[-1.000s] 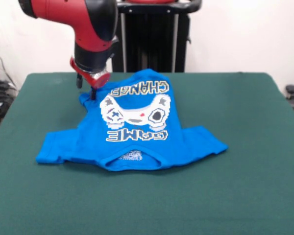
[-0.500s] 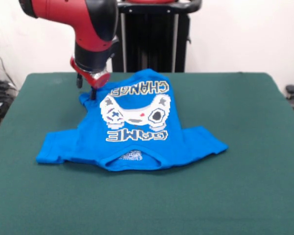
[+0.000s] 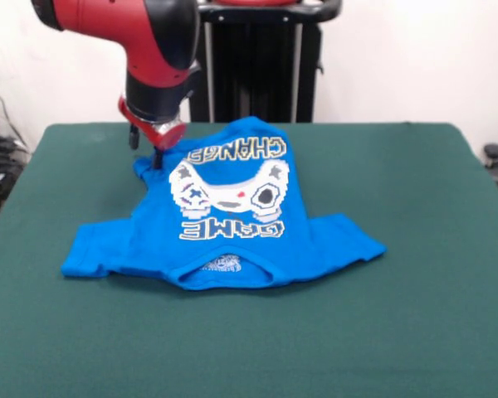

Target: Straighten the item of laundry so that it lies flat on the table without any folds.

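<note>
The item of laundry (image 3: 232,215), a bright blue T-shirt with a white-grey controller print and "GAME" lettering, lies in the middle of the dark green table (image 3: 415,249). Its collar faces the near edge and both sleeves spread out to the sides. The far hem looks bunched, with a fold at its far left corner. The gripper (image 3: 156,156) on the red and black arm hangs down right at that far left corner, touching or just above the cloth. Whether it holds the cloth does not show.
A black pedestal (image 3: 253,62) rises behind the table's far edge. Green table surface shows on all sides of the shirt but the far one, widest on the right and at the front.
</note>
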